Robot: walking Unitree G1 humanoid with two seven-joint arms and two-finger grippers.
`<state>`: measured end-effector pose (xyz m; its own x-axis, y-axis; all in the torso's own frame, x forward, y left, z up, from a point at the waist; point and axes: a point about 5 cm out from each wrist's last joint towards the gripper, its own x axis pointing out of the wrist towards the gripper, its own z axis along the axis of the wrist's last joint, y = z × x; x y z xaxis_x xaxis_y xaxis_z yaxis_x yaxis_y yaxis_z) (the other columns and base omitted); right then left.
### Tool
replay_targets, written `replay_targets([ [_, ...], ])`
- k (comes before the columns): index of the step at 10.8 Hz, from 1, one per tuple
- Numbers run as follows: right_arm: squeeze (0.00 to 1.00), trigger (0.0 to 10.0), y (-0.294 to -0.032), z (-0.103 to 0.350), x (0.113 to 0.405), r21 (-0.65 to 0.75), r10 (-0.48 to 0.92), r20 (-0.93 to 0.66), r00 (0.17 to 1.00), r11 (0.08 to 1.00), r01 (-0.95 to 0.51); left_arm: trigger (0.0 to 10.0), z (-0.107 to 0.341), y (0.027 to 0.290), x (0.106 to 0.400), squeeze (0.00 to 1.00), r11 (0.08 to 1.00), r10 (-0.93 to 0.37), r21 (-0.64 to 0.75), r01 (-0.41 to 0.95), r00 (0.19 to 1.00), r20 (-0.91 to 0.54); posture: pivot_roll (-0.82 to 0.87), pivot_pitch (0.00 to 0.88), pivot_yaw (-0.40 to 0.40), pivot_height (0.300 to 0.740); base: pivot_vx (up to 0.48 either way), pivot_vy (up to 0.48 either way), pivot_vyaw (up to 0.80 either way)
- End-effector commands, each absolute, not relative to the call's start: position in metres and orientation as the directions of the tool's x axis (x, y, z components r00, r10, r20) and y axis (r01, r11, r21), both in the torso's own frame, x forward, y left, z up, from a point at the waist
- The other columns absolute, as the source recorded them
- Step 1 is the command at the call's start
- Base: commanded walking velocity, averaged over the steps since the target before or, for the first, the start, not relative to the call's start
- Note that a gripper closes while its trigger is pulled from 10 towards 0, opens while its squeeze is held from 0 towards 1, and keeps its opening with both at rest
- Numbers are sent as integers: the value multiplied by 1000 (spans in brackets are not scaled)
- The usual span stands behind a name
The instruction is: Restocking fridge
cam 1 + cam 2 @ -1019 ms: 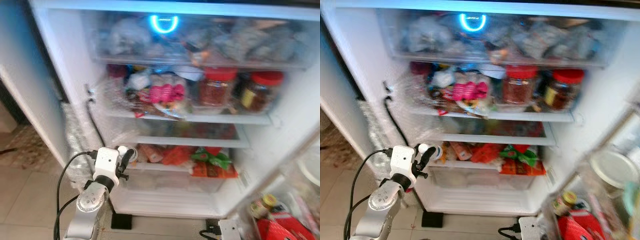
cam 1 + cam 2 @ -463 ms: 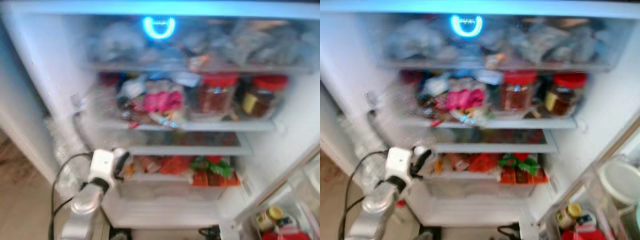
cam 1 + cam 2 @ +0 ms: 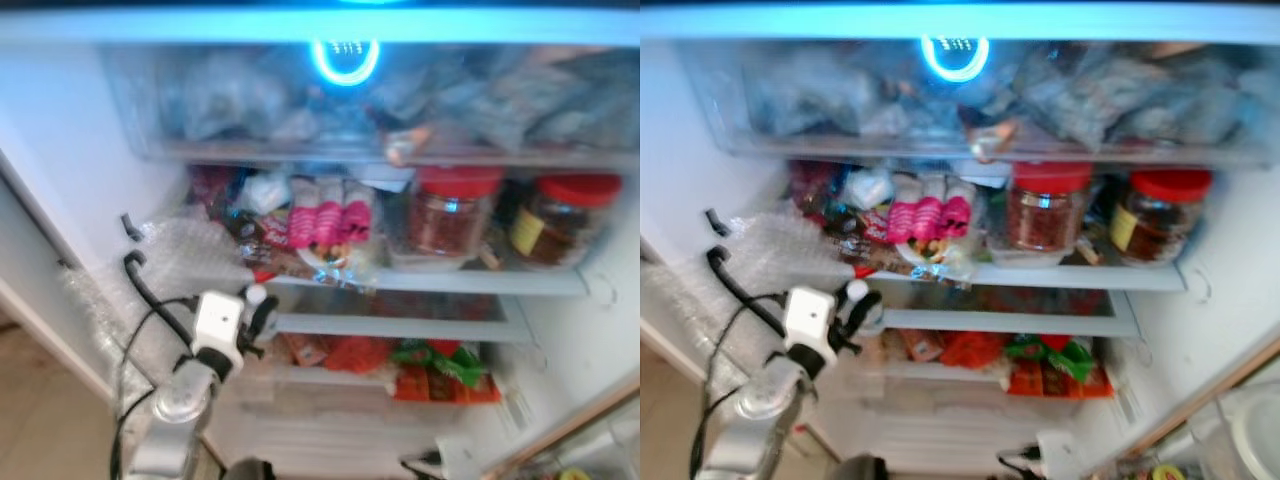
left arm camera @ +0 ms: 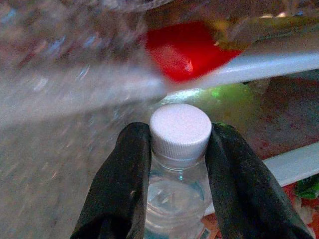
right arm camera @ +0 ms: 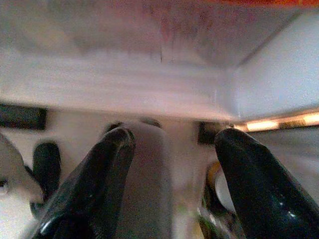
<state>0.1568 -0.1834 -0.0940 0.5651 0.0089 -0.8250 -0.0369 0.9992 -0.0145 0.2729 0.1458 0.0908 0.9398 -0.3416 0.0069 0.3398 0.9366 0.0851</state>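
Bottle (image 4: 178, 164) body visible between left hand (image 4: 179, 149) fingers.

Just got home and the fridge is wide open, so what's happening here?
The robot is restocking it. Its left pincer grips a clear water bottle with a white cap just below the cap, holding it by the left side of the fridge, near the crowded shelf with two red-lidded jars.

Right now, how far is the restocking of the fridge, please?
Done: the fridge stands open, and its shelves already hold red-lidded jars and packets. In hand: the left pincer is shut on a white-capped water bottle, raised beside the left end of the shelves. Left: the bottle rests on no shelf yet. The right pincer is open and holds nothing.
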Motion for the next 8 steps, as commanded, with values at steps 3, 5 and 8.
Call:
replay_targets([
  [3,0,10000,-183,-100,143,-8,12,-853,521,999,-37,10000,76,136,262,0,869,-494,-34,494,860,-127,-84,35,1,651,0,0,0],
  [5,0,10000,-182,-100,143,-6,14,-854,521,999,-36,10000,81,140,260,0,846,-533,-54,530,836,-135,-82,32,2,651,0,0,0],
  [8,0,10000,-182,-100,144,-9,12,-853,522,999,-38,10000,105,137,270,0,857,-516,-13,516,856,-27,-84,30,2,651,0,0,0],
])
